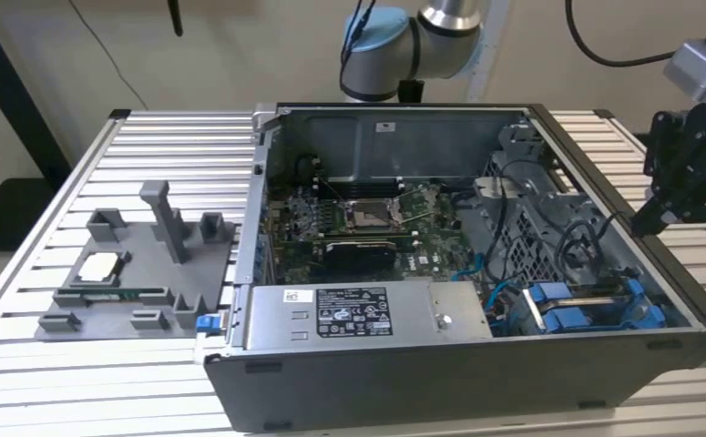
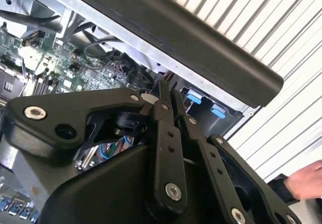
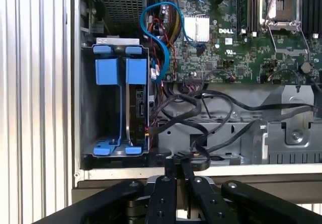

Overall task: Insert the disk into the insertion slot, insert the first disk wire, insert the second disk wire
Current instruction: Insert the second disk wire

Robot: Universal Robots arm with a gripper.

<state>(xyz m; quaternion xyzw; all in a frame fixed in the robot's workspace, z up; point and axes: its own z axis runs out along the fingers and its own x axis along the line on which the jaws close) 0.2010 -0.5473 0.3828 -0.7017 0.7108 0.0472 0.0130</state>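
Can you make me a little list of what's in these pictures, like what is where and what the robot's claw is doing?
place: open computer case on a slatted metal table
gripper: shut, hovering at the case's edge near black cables
insertion slot: dark-grey bay with blue clips, in the case corner nearest the gripper
motherboard: green, in the middle of the case
power-supply box: grey, with a label
grey tray: on the table, at the exterior view's left
person's hand: over the table

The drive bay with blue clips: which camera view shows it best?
The first wrist view: it looks straight into the drive bay, showing its full length and blue clips. The exterior view shows the bay slanted in the case's corner. The second wrist view catches two blue clips.
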